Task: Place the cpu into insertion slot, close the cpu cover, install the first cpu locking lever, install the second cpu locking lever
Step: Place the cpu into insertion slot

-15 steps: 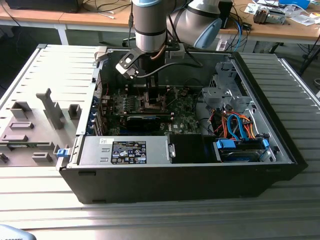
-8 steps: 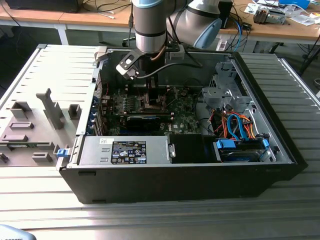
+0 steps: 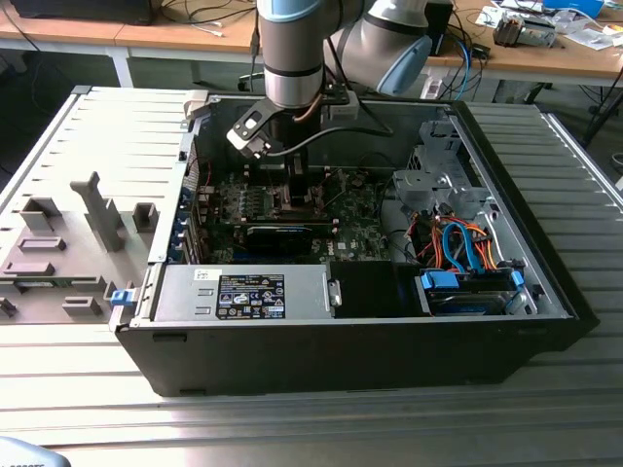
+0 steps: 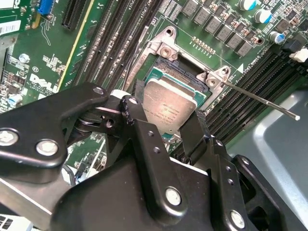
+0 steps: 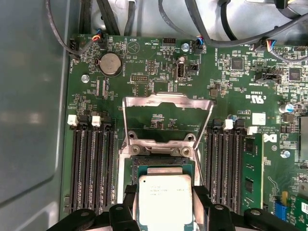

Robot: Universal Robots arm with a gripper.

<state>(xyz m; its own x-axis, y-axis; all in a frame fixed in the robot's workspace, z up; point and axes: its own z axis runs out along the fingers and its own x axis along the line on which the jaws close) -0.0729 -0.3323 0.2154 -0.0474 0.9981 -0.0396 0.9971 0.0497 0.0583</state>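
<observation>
In both wrist views my gripper [image 4: 168,120] [image 5: 165,204] is shut on the cpu [image 4: 171,107] [image 5: 166,199], a flat silver-grey square, with one black finger on each of two opposite edges. The chip hangs just over the insertion slot [image 4: 179,77] [image 5: 163,162] and covers most of it. A strip of the slot's dark contacts shows beyond the chip's far edge. The cpu cover [image 5: 168,99], a thin silvery frame, stands swung up and open behind the slot. One locking lever [image 4: 260,98] sticks out free as a thin rod. In the exterior view the gripper [image 3: 292,185] reaches down into the case.
Black memory slots [image 5: 91,168] [image 5: 226,168] flank the socket on the green motherboard [image 3: 360,229]. Cables [image 5: 202,19] run along the board's edge. The case [image 3: 341,360] holds a power supply [image 3: 243,292] and a drive cage with orange and blue cables [image 3: 467,243]. Grey fixtures [image 3: 97,214] stand at the exterior view's left.
</observation>
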